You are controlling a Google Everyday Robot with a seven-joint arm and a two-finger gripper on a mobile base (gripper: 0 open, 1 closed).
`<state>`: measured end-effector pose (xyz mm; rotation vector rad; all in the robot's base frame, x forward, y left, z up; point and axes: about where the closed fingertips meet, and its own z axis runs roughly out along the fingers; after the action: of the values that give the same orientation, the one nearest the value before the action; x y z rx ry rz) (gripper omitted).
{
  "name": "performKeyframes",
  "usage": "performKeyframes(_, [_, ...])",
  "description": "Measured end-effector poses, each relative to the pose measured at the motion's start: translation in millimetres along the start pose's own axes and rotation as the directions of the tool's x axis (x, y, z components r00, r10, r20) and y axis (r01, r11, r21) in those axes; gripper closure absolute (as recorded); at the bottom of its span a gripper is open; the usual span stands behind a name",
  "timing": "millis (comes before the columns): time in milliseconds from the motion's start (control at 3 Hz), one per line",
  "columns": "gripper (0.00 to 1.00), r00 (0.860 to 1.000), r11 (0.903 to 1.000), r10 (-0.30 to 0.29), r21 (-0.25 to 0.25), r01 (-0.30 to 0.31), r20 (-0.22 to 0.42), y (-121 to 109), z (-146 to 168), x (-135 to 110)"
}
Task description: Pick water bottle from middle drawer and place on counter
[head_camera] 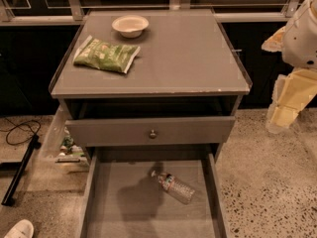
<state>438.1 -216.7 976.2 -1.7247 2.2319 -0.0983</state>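
The water bottle point(175, 186) lies on its side on the floor of the open middle drawer point(124, 202), right of the drawer's middle, with its white cap pointing up-left. The counter point(183, 58) is the flat grey top of the cabinet above. My gripper point(283, 114) hangs in the air at the right edge of the view, beside the cabinet's right side, higher than the top drawer front. It is well apart from the bottle and holds nothing that I can see.
A green snack bag point(106, 55) and a white bowl point(130, 25) sit on the counter's back left. The top drawer front with a round knob point(152, 133) stands slightly out above the open drawer. A black stand and cable point(20, 167) lie on the floor at left.
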Motion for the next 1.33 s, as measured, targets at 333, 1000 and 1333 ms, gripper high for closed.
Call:
performKeyframes(333, [0.0, 1.0, 1.0, 0.0, 0.0, 0.0, 0.0, 0, 0, 0])
performKeyframes(1000, [0.0, 0.997, 0.9972, 0.003, -0.075, 0.003, 0.082, 41, 58, 18])
performKeyframes(1333, [0.0, 0.991, 0.9935, -0.011, -0.111, 0.026, 0.135, 60, 113, 28])
